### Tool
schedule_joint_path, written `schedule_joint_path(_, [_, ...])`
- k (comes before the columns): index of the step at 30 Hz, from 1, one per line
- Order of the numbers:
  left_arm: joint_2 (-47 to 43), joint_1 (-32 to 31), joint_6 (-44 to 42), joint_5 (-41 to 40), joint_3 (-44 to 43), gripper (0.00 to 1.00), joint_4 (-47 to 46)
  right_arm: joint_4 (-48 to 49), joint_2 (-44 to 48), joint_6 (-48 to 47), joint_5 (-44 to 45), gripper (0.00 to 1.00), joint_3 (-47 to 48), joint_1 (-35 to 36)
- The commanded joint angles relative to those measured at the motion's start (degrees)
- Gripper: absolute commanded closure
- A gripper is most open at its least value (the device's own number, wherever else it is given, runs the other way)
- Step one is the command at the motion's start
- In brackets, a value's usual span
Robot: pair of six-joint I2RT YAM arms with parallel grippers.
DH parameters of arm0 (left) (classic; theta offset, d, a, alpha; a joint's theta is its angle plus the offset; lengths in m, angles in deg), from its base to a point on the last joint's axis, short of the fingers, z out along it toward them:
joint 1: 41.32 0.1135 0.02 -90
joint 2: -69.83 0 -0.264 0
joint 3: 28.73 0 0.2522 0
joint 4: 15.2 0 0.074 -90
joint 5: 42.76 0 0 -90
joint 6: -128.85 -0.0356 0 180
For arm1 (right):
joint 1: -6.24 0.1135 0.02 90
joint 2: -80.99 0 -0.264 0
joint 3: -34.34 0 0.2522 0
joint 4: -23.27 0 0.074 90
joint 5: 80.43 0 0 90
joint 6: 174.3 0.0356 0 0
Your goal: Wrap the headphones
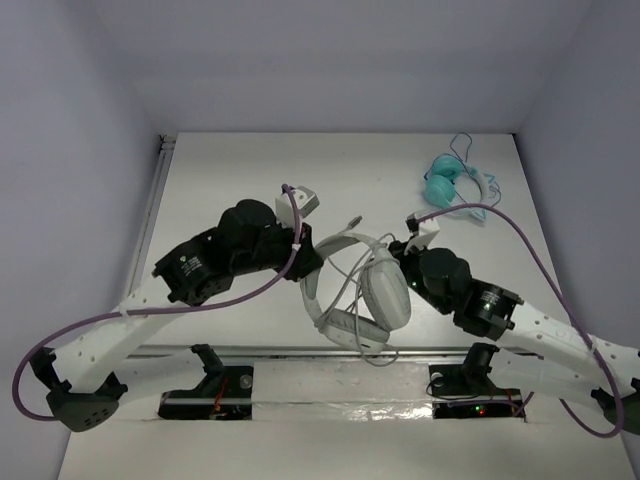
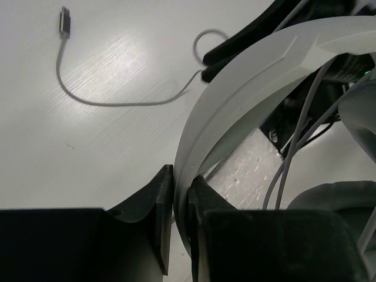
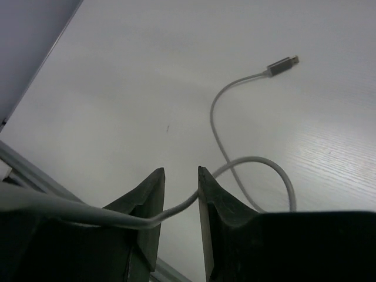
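Observation:
The white headphones (image 1: 362,292) hang in the air above the middle of the table. My left gripper (image 1: 312,262) is shut on the wide headband (image 2: 247,76), which sits pinched between the two black fingers (image 2: 163,200). The thin grey cable (image 3: 247,161) runs through the gap of my right gripper (image 3: 181,171), whose jaws stand a little apart and do not clamp it. Beyond them the cable loops and ends in a plug (image 3: 283,64) hanging in the air above the table. The left wrist view shows the same plug (image 2: 63,20) at the top left. Cable strands (image 2: 294,141) hang across the headband arc.
Small teal headphones (image 1: 446,185) with a thin blue cord lie at the back right. A metal strip (image 1: 290,351) runs along the table's front edge, just behind the arm bases. Grey walls close in the left, right and back.

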Motion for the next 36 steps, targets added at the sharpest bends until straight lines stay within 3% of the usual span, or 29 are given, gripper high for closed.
schedule_joint_path(1, [-0.1, 0.8, 1.7, 3.4, -7.6, 1.00, -3.3, 10.7, 1.2, 0.5, -5.6, 0.64, -2.4, -0.4])
schedule_joint_path(13, [6.4, 5.1, 2.4, 6.9, -26.1, 1.00, -0.6, 27.9, -3.1, 2.6, -9.0, 0.44, -12.6, -5.0])
schedule_joint_path(22, [11.3, 6.7, 3.3, 7.1, -37.4, 1.00, 2.7, 34.3, -10.9, 1.8, -11.9, 0.43, -12.9, -6.8])
schedule_joint_path(25, [12.4, 8.4, 3.3, 5.8, -39.8, 1.00, 3.8, 34.2, -8.7, 2.9, -15.1, 0.53, -15.1, -6.8])
schedule_joint_path(26, [12.6, 8.4, 3.5, 5.8, -40.6, 1.00, 3.7, 34.5, -6.5, 3.5, -15.4, 0.62, -15.9, -6.8])
schedule_joint_path(27, [13.2, 9.2, 3.5, 5.9, -41.1, 1.00, 3.5, 33.9, -5.4, 4.3, -15.9, 0.81, -17.1, -6.8])
schedule_joint_path(29, [13.8, 10.2, 3.6, 5.9, -43.0, 1.00, 3.4, 32.6, -2.2, 4.8, -18.9, 0.86, -17.3, -6.8])
schedule_joint_path(31, [14.9, 11.0, 3.7, 5.6, -44.3, 1.00, 3.3, 29.8, 0.1, 5.8, -21.7, 0.75, -17.3, -6.8])
schedule_joint_path(32, [15.3, 12.6, 3.6, 5.6, -45.5, 1.00, 3.4, 28.4, 1.5, 6.0, -22.2, 0.64, -17.2, -6.8])
schedule_joint_path(33, [16.0, 13.4, 3.7, 5.6, -45.8, 1.00, 3.3, 25.5, 4.0, 6.1, -22.6, 0.45, -16.9, -6.8])
schedule_joint_path(36, [17.0, 16.3, 4.1, 7.4, -46.8, 1.00, 3.0, 19.6, 9.1, 6.4, -22.6, 0.36, -16.0, -6.8])
